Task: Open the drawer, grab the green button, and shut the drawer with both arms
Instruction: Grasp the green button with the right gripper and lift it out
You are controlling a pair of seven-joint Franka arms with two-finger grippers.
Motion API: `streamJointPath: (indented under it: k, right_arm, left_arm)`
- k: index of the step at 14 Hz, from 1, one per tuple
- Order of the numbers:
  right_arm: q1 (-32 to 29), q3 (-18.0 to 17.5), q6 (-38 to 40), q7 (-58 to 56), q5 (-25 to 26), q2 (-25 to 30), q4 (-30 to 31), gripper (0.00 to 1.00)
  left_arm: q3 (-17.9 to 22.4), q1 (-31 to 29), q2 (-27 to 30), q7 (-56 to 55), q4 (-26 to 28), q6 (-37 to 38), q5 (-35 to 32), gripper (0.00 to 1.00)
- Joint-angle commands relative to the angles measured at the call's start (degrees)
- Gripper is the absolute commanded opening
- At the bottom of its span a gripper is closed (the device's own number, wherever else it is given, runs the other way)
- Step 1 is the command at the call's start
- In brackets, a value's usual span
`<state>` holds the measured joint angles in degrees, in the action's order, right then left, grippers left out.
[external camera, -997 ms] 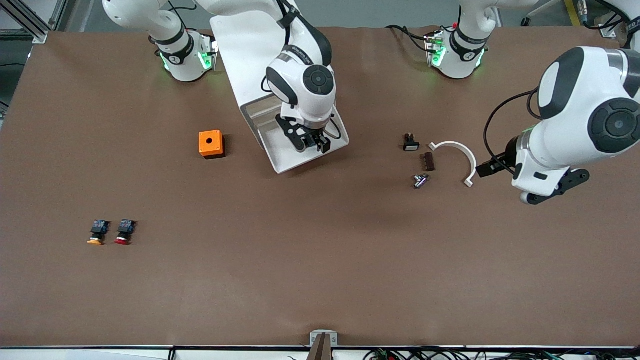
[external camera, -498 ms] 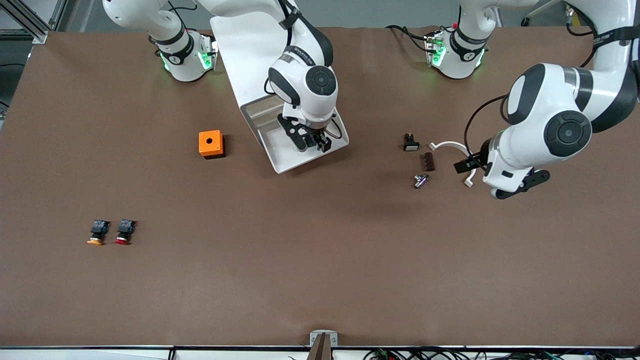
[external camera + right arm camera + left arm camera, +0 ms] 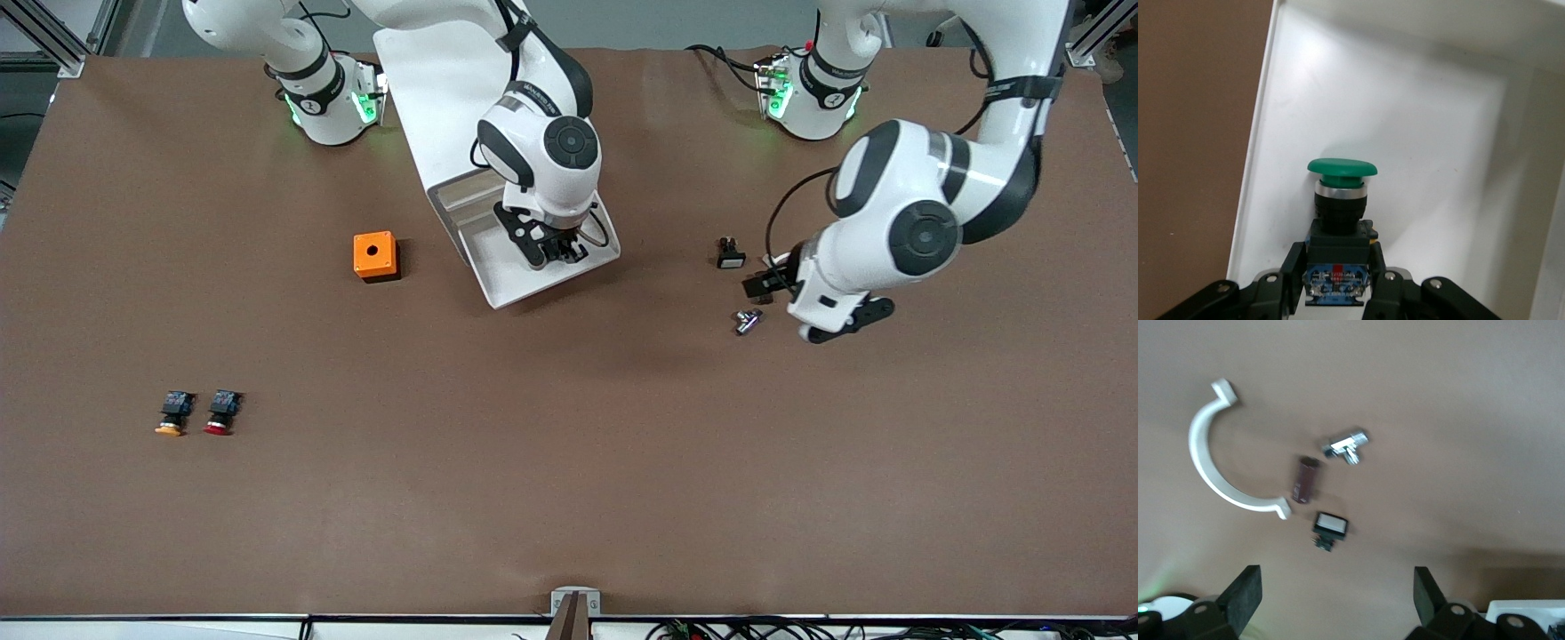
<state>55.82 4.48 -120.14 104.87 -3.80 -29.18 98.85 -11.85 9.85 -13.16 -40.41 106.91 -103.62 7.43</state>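
The drawer (image 3: 503, 286) stands pulled out of the white cabinet (image 3: 427, 80), and its white floor (image 3: 1425, 140) fills the right wrist view. The button (image 3: 1341, 175), with a green cap and a black-and-blue body, lies on the drawer floor. My right gripper (image 3: 560, 254) reaches down into the drawer. In the right wrist view that gripper (image 3: 1337, 259) is shut on the button's body. My left gripper (image 3: 766, 281) hangs over small parts toward the left arm's end of the table. In the left wrist view it (image 3: 1335, 587) is open with nothing between its fingers.
An orange box (image 3: 376, 256) sits beside the drawer. An orange-capped button (image 3: 172, 414) and a red-capped one (image 3: 220, 413) lie nearer the front camera. Under the left gripper lie a white curved clamp (image 3: 1225, 467), a brown cylinder (image 3: 1305, 479), a metal fitting (image 3: 748, 321) and a small black switch (image 3: 730, 254).
The right gripper's fingers have shut on the button's body. The left arm has swung in from the table's end and now hangs over the small parts.
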Motion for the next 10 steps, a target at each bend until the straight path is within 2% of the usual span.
streamJointPath:
  k: [1, 3, 5, 7, 10]
  right_arm:
    - [-1.75, 0.44, 8.30, 0.34, -0.69, 0.09, -7.67, 0.00]
    - [-5.27, 0.35, 16.22, -2.02, -0.69, 0.09, -14.97, 0.00]
    - [-9.30, 0.27, 20.63, -16.01, -0.77, 0.27, -19.73, 0.00]
    - [-14.13, 0.44, 21.44, -35.43, -2.09, 0.88, -20.19, 0.00]
    - [-22.39, 0.62, 21.62, -56.46, -2.00, 1.76, -19.58, 0.00]
  left_arm:
    - [-3.70, 0.35, -3.26, -5.62, -0.12, -3.23, 3.01, 1.00]
    - [-5.46, 0.35, -4.41, -7.40, 0.23, -5.52, 3.99, 1.00]
    - [-7.91, 0.52, -5.29, -10.36, 0.50, -7.20, 6.79, 1.00]
    - [-8.81, 3.67, -6.08, -18.52, 0.50, -8.69, 7.33, 1.00]
    - [-8.72, 8.94, -7.84, -33.87, 0.06, -14.74, 7.07, 1.00]
